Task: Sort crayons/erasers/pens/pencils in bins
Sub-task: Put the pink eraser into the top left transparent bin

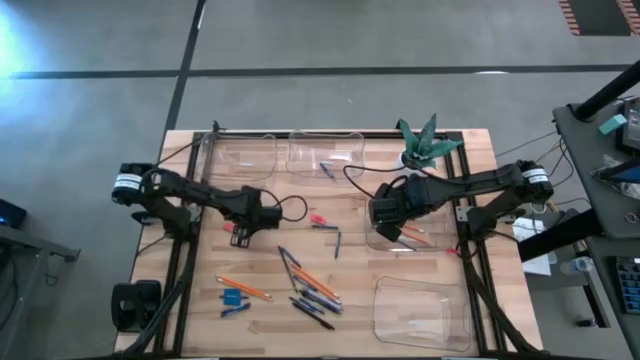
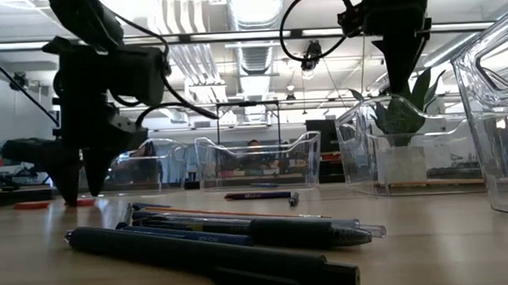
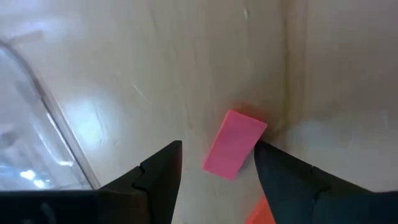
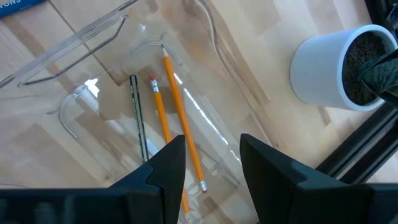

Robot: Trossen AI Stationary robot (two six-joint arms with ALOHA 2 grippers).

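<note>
Pink eraser (image 3: 234, 144) lies flat on the wooden surface (image 1: 260, 262), tilted, between the fingers of the left gripper (image 3: 217, 177). Fingers spread wide, one on each side; whether either one touches the eraser cannot be told. In the high view the left gripper (image 1: 240, 232) sits low at the surface's left-centre, just in front of the far-left bin (image 1: 240, 155).

Right gripper (image 4: 212, 163) hangs over the bin (image 4: 106, 81) at the right-middle of the surface, fingers parted, nothing between them. Inside that bin: two orange pencils (image 4: 180, 118) side by side and a dark pen (image 4: 138, 115) beside them.

Second far bin (image 1: 325, 152) is next to the first one; a fourth bin (image 1: 420, 312) stands at the near right.

Loose on the surface toward the near side: orange pencils (image 1: 243, 289), dark pens (image 1: 312, 313), a blue eraser (image 1: 234, 296), a blue crayon (image 1: 236, 309). Another pink eraser (image 1: 318, 218) and a dark pen (image 1: 337, 244) near the middle.

Potted plant (image 1: 420, 143) in a white pot at the far right, just beyond the right gripper (image 1: 392, 225).
</note>
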